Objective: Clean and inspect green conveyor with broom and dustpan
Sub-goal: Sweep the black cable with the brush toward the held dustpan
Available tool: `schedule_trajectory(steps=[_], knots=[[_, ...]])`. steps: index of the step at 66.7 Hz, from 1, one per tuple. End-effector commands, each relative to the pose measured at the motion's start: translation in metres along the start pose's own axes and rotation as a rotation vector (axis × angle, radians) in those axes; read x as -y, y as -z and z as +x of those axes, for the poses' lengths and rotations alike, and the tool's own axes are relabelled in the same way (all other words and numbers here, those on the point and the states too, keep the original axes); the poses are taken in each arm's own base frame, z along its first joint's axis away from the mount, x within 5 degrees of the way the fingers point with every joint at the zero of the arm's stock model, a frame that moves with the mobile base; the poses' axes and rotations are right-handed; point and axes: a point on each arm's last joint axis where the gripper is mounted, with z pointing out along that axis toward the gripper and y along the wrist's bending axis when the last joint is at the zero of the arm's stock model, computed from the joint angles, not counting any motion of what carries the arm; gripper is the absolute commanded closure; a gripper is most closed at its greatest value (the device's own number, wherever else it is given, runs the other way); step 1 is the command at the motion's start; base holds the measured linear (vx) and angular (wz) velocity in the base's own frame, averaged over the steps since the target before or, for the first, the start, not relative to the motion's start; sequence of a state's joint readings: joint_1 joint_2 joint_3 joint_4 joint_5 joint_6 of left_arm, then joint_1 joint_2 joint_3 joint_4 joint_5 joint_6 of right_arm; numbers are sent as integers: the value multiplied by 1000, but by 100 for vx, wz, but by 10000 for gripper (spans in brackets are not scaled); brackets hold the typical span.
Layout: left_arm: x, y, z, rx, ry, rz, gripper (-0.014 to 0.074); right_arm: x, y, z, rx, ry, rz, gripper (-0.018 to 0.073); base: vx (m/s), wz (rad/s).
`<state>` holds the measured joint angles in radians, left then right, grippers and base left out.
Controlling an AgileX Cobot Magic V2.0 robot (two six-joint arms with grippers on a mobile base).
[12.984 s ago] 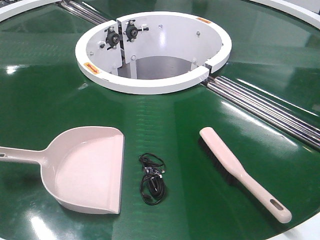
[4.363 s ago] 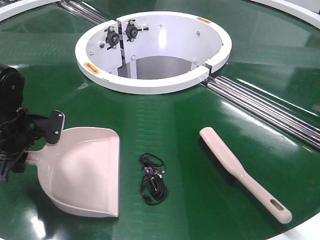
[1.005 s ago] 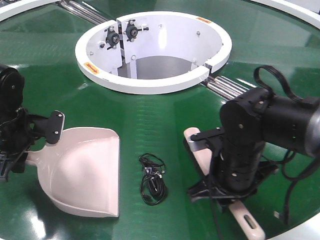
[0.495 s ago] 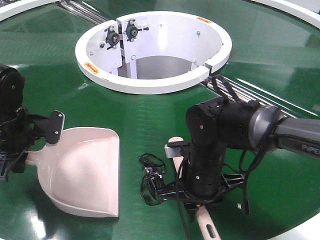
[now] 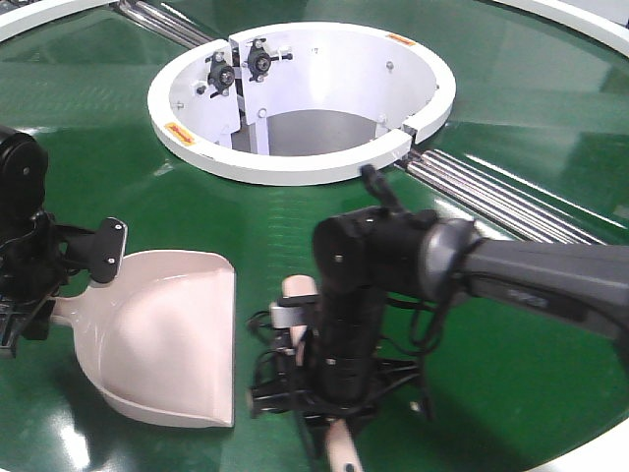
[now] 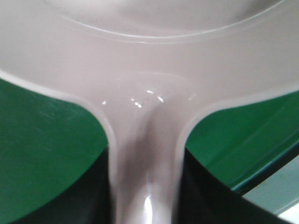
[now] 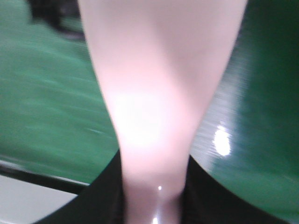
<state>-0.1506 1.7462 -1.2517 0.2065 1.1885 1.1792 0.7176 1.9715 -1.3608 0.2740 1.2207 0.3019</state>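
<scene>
Holding broom (image 7: 154,93), dustpan (image 5: 162,334), orange labels (image 5: 178,131) illegible

Centre: white ring-shaped housing (image 5: 295,169), black bearings (image 5: 218,74) inside.
Rails: silver metal rollers (image 5: 511,206) running right.
Edge: white curved rim (image 5: 595,25).
Light: pale glare spots, left.
</scene>
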Motion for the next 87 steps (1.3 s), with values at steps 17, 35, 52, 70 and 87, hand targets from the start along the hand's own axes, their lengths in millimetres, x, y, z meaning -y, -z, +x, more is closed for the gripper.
schedule_trajectory(steps=[17,35,52,70,87], knots=[[0,20,2,17,15,-59,603,-73,39,-31,82,179,-241,564,0,0],[0,20,2,17,15,-59,603,-91,76,-42,215,244,-302,564,0,0],[0,20,2,17,15,-59,603,-67,99,-40,320,225,-164,564,0,0],[0,20,2,17,14,-59,604,-2,129,-24,383,139,-69,561,0,0],[0,20,2,17,14,-59,603,78,142,2,388,77,-6,561,0,0]])
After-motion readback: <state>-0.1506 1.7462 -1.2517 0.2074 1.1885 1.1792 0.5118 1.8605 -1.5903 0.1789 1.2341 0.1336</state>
